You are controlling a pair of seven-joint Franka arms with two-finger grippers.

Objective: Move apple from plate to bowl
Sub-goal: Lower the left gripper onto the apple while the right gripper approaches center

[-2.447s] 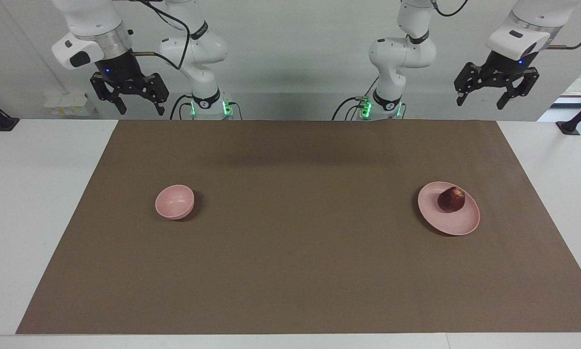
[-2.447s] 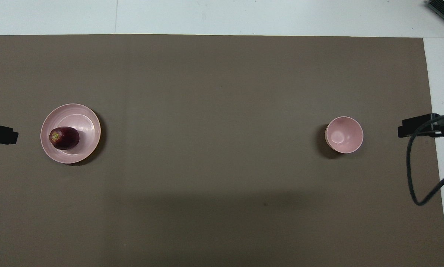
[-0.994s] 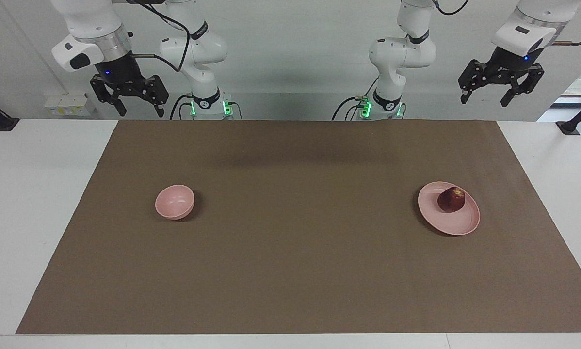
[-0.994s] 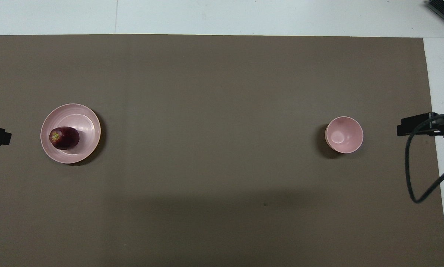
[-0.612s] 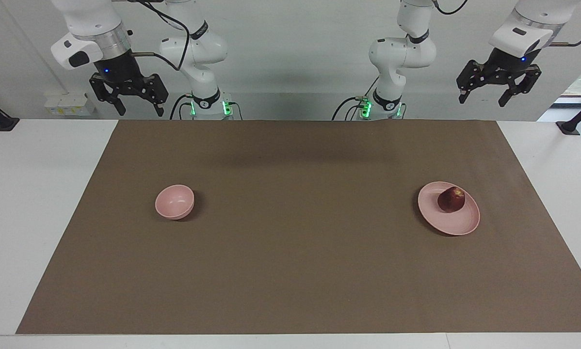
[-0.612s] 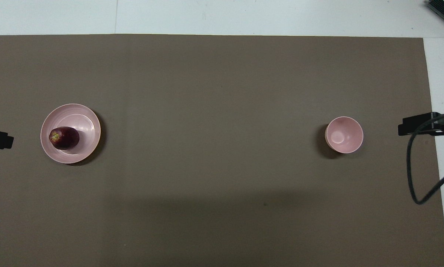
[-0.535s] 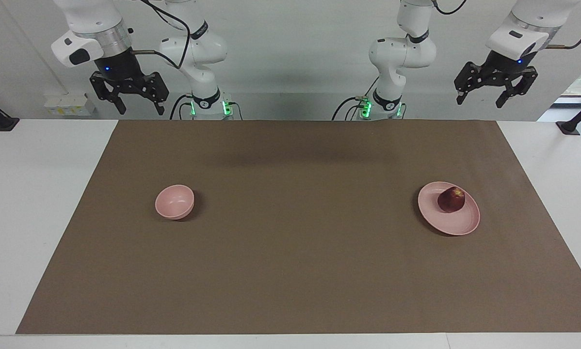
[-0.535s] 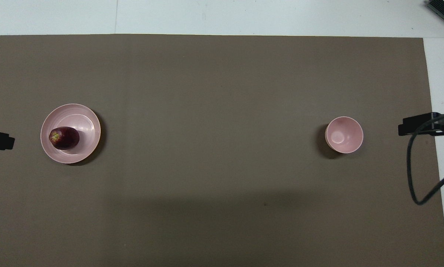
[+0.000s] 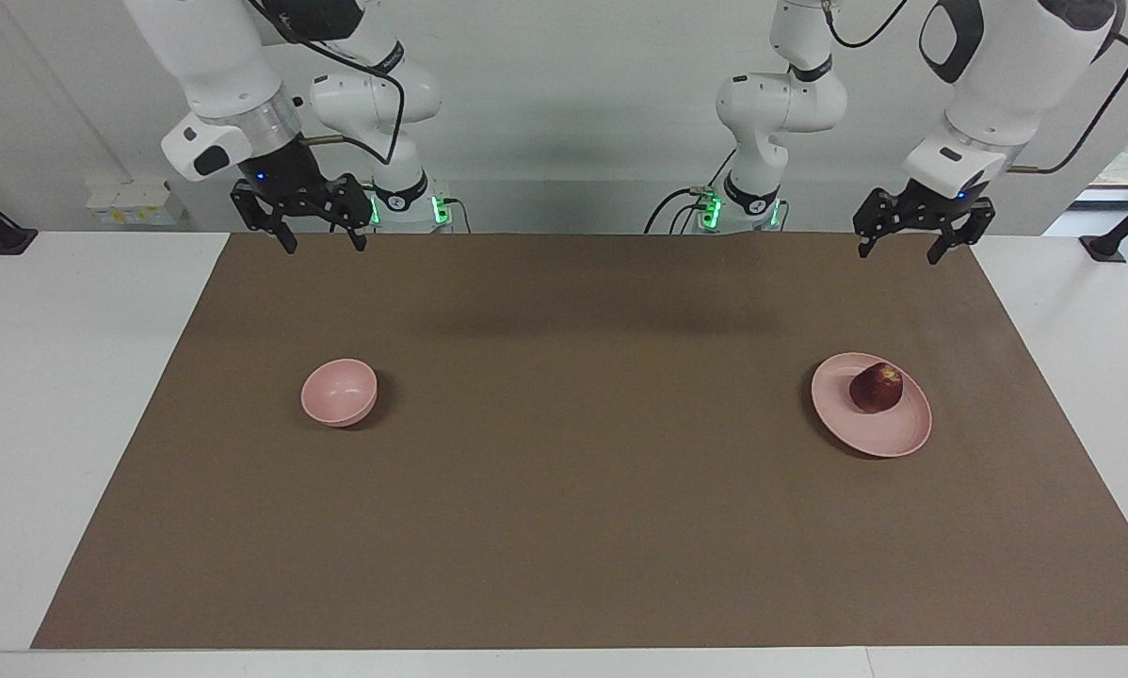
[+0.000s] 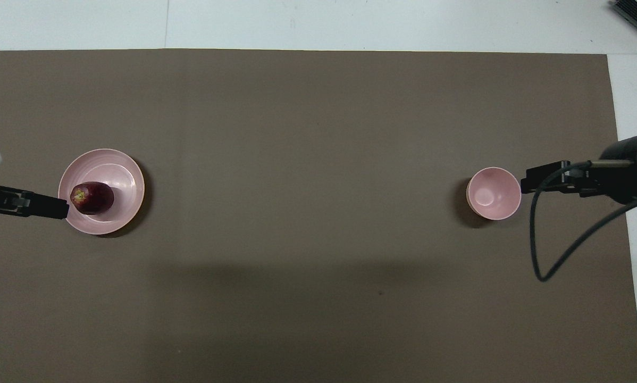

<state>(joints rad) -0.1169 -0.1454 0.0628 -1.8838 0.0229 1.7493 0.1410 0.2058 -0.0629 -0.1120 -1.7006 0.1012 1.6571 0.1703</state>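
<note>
Facing view: the apple (image 9: 877, 387) sat on the plate (image 9: 889, 440) toward the left arm's end of the table, at about six o'clock from the left gripper (image 9: 912, 250); that arm was clearly the nearer; its jaws stood apart, pointing down, raised above the mat; the bowl (image 9: 339, 392) lay well apart at nine o'clock from the plate, with the right gripper (image 9: 321, 242), jaws apart, raised at its twelve o'clock.

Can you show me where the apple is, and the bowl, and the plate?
apple (image 9: 876, 388), facing view, middle of its dark red skin.
bowl (image 9: 339, 392), facing view, inside of its pink wall.
plate (image 9: 879, 438), facing view, bare pink part beside the apple.
</note>
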